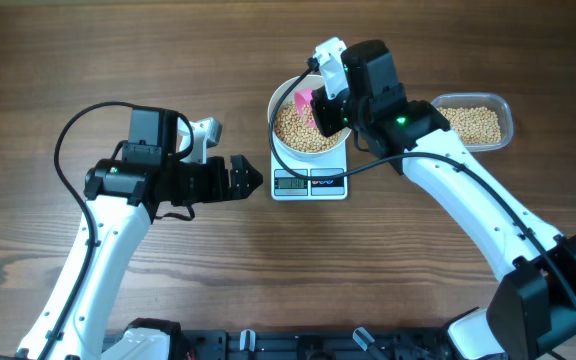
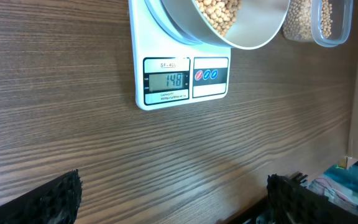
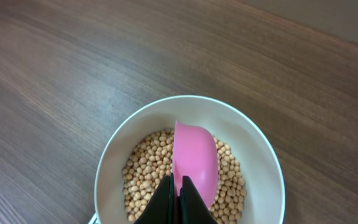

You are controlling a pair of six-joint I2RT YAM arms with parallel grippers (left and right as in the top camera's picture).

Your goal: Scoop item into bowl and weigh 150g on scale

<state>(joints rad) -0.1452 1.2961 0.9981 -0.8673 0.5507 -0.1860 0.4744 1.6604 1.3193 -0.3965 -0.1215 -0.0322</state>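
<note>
One round white bowl (image 3: 253, 140) of small tan beans (image 3: 145, 165) sits on one square white digital scale (image 2: 185, 78). My right fingers (image 3: 165, 200) pinch one pink plastic scoop (image 3: 196, 158) just above them; my left fingers (image 2: 48, 199) spread wide, scale at twelve o'clock.

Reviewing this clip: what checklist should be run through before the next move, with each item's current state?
1. White bowl sits on scale: ok.
2. Its display shows the target weight: not ok, reads 148.
3. Grip: right claw shut on pink scoop, over the bowl: ok.
4. Scoop emptied of beans: cannot tell; none show on its visible face.
5. Idle left claw open, empty, apart from scale: ok.
6. Clear tub holds beans for a top-up: ok.
</note>
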